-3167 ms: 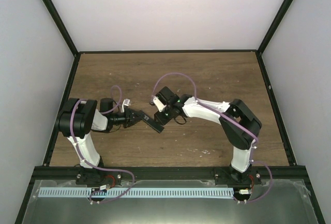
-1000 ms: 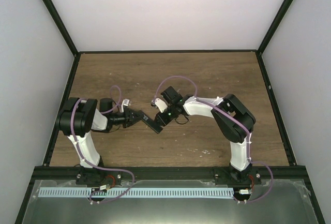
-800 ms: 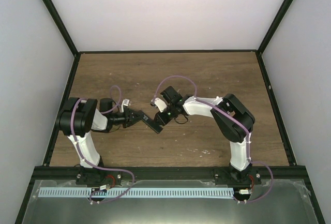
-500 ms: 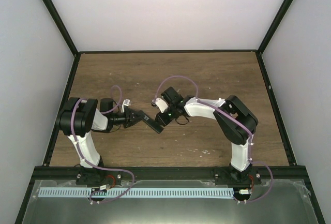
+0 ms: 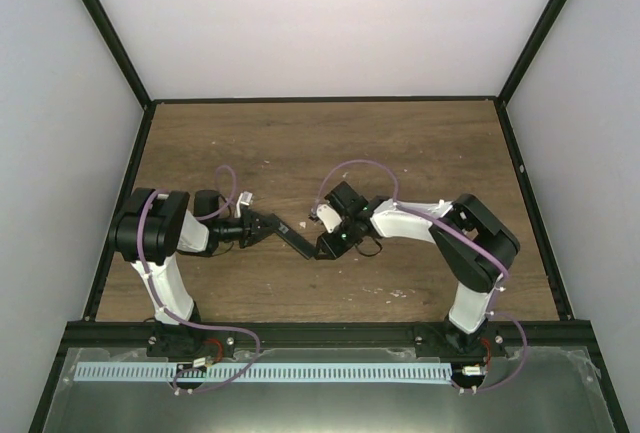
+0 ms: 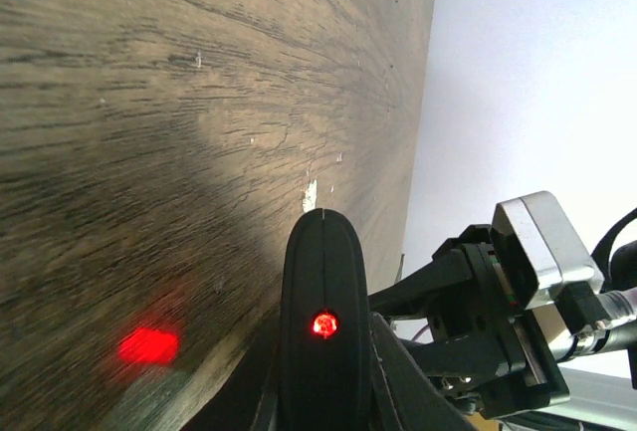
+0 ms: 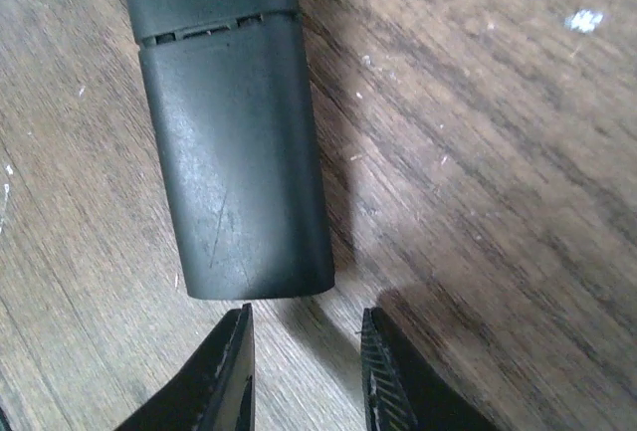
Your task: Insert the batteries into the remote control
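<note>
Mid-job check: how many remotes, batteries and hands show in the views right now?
Remote: 1
Batteries: 0 in view
Hands: 2, left hand and right hand
Total: 3

1. Top external: fixed high behind the arm bases (image 5: 190, 341), tilted down and forward; far, covers the whole counter (image 5: 420, 143).
2. Left wrist: rolled sideways, close, sights along the remote control (image 6: 323, 351) across the counter.
3. Right wrist: very near, faces down onto the remote control's end.
4. Shared by all three: that remote control.
</note>
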Motion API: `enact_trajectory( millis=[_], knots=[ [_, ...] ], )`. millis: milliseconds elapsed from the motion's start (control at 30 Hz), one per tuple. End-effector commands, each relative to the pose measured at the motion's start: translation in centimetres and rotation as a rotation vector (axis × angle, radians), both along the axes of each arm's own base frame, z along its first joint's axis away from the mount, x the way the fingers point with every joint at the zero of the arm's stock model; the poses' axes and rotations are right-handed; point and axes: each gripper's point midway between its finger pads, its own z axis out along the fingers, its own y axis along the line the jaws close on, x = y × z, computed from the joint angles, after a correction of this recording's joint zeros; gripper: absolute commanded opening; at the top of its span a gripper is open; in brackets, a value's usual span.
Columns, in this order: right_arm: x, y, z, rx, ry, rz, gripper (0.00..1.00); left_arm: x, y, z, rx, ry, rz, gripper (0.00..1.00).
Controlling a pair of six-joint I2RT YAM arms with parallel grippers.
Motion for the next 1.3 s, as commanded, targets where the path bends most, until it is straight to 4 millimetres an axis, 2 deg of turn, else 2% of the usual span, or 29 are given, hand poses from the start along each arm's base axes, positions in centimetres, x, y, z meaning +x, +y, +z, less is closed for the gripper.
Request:
enact_trajectory(
  millis=[0,267,600,1100,1267],
  knots=[
    [-0.6,0.2,0.4,0.022,0.019,0.000,0.24,0.3,-0.1,-0.1,0.009,-0.035,-0.007,0.00],
    [0.0,0.9,0.6,0.039,0.010,0.006,0.29,0.3,-0.1,-0.1,0.009,-0.035,-0.009,0.00],
    [-0.1,0.9,1.9,0.055,-0.004,0.012,0.28,0.4,-0.1,-0.1,0.012,-0.032,-0.007,0.00],
    [-1.6,0.9,3.3,0.056,0.236,-0.144,0.31,0.3,-0.1,-0.2,0.019,-0.031,-0.011,0.00],
    [-1.4,1.4,2.7,0.056,0.288,-0.145,0.31,0.2,-0.1,-0.2,0.024,-0.033,-0.013,0.00]
  ],
)
